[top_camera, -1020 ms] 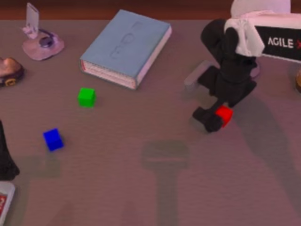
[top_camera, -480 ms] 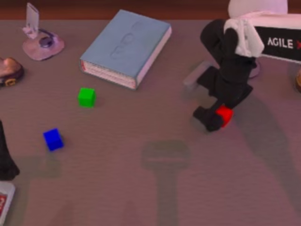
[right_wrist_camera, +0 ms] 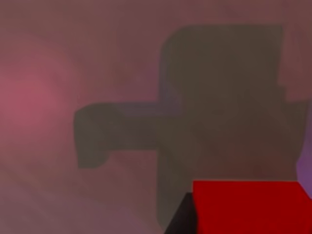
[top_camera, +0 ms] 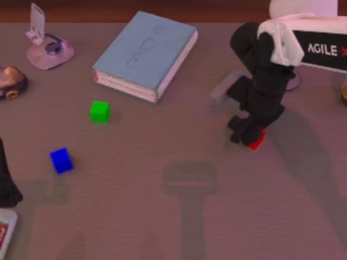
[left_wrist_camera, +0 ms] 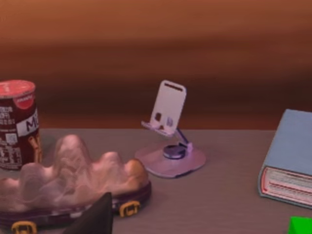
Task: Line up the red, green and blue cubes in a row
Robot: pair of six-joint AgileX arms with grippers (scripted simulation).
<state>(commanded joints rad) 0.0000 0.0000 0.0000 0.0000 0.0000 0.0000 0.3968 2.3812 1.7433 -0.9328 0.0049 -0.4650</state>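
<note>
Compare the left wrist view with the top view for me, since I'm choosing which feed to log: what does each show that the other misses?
Only the left wrist view shows a red-lidded can beside a brown lumpy object.

Only the top view shows the blue cube and the right pincer down over the red cube, with the left arm parked at the table's left edge.

Both show the phone stand, the pale-blue book and the green cube.
</note>
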